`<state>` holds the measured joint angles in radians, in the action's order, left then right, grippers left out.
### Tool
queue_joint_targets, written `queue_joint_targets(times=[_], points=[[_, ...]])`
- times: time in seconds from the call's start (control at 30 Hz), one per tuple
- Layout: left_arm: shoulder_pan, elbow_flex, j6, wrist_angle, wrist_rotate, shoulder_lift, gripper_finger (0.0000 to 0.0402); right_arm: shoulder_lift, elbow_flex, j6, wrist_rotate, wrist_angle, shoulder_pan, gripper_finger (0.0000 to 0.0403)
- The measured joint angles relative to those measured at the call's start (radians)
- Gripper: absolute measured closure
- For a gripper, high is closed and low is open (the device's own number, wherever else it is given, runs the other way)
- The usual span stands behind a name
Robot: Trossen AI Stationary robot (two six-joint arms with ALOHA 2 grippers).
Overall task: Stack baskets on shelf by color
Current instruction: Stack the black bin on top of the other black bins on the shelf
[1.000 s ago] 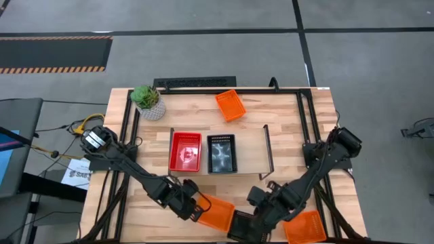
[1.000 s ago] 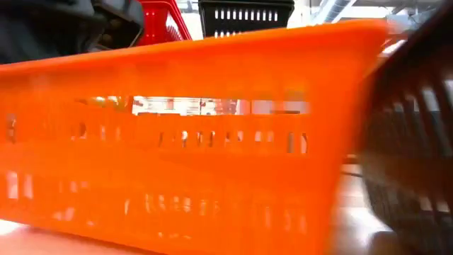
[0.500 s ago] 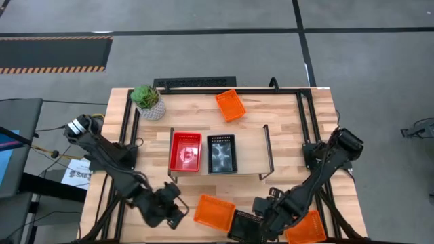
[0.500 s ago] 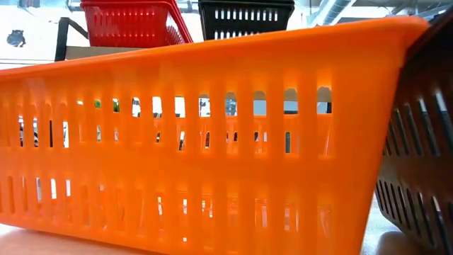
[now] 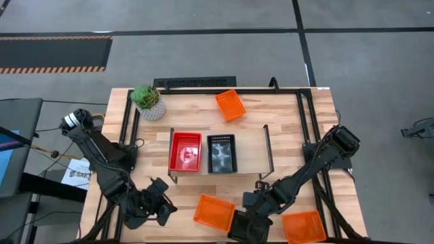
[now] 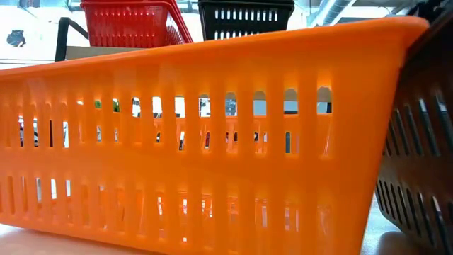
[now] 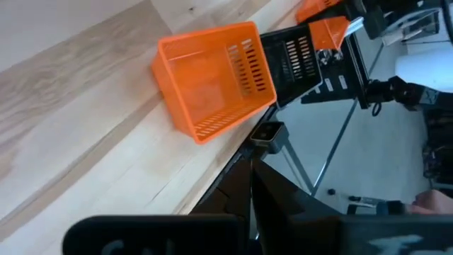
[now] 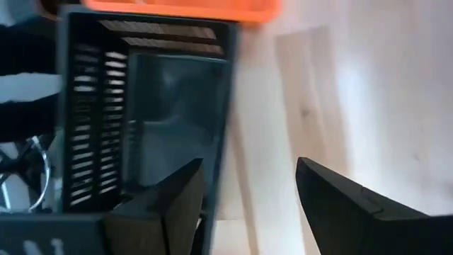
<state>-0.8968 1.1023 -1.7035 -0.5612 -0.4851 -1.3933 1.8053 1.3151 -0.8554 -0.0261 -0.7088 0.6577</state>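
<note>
The shelf (image 5: 251,157) carries a red basket (image 5: 184,152) and a black basket (image 5: 221,153), both resting on their bottoms. One orange basket (image 5: 214,212) sits flat near the front edge. A black basket (image 5: 239,225) lies just to its right. More orange baskets sit at the front right (image 5: 304,226) and the far side (image 5: 230,105). My left gripper (image 5: 157,207) is shut and empty, left of the near orange basket (image 7: 212,78). My right gripper (image 8: 248,205) is open above the front black basket (image 8: 141,106), its fingers either side of one wall.
A white pot with a green plant (image 5: 148,102) stands at the far left corner. Bare tabletop lies right of the shelf and along the far edge. In the low view the near orange basket (image 6: 198,142) fills the picture, with the black one (image 6: 421,142) beside it.
My left gripper has drawn away from the near orange basket, going up and toward the table's left edge. That basket, tilted and moving before, now sits flat and still. My right gripper has stayed over the front black basket, coming lower and rolling.
</note>
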Motion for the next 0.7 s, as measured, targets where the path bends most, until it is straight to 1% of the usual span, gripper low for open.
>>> queue_joint_targets(times=[0.2, 0.3, 0.4, 0.57, 0.63, 0.7], points=[[-0.008, 0.000, -0.038, -0.031, -0.018, 0.000, 0.0401, 0.003, 0.000, 0.058, 0.002, 0.015, 0.002, 0.0158], [-0.007, 0.000, -0.038, -0.036, -0.019, 0.000, 0.0401, 0.020, -0.002, 0.070, 0.006, 0.033, -0.003, 0.0158], [-0.007, 0.000, -0.041, -0.043, -0.019, 0.000, 0.0402, 0.051, 0.001, 0.073, 0.036, 0.068, -0.006, 0.0158], [-0.006, 0.000, -0.063, -0.069, -0.019, 0.001, 0.0401, 0.088, -0.002, 0.079, 0.055, 0.056, -0.015, 0.0158], [-0.006, 0.000, -0.074, -0.070, -0.020, 0.001, 0.0401, 0.094, 0.002, 0.078, 0.055, 0.045, -0.019, 0.0161], [-0.006, 0.000, -0.081, -0.082, -0.019, 0.001, 0.0402, 0.100, 0.002, 0.074, 0.055, 0.049, -0.025, 0.0173]])
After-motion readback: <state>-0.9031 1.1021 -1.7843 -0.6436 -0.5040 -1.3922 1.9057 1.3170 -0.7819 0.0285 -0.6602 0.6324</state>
